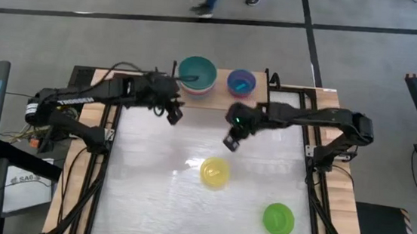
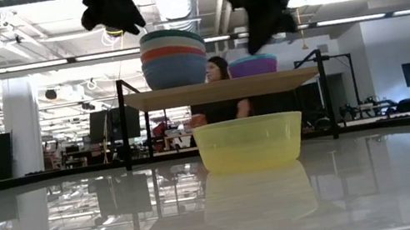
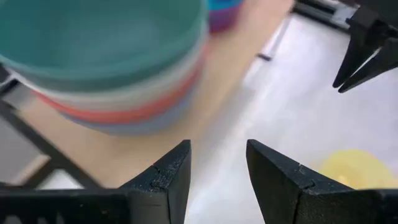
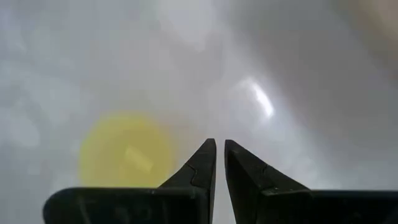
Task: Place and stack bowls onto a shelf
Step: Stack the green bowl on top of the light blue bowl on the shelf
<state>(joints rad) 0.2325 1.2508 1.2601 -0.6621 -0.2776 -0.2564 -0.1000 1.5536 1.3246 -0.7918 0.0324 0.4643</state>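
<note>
Bowls partly stacked on the shelf; two remained on the counter.

Four larger bowls, dark teal (image 1: 197, 71) on top, then white, red and slate blue (image 2: 175, 72) at the bottom, stood nested on the left part of the wood-topped shelf (image 2: 217, 90) at the far edge of the counter (image 1: 149, 195). To their right on the shelf stood a smaller stack, the cyan bowl (image 1: 241, 81) inside the pink bowl (image 2: 252, 68). The yellow bowl (image 1: 215, 173) sat upright mid-counter, and the lime green bowl (image 1: 278, 218) sat nearer and to the right, well apart from it. The left gripper (image 1: 174, 114) hung just in front of the larger stack, jaws apart and empty. The right gripper (image 1: 231, 142) hung above the counter between shelf and yellow bowl, jaws nearly together, holding nothing. A person stood beyond the shelf.
</note>
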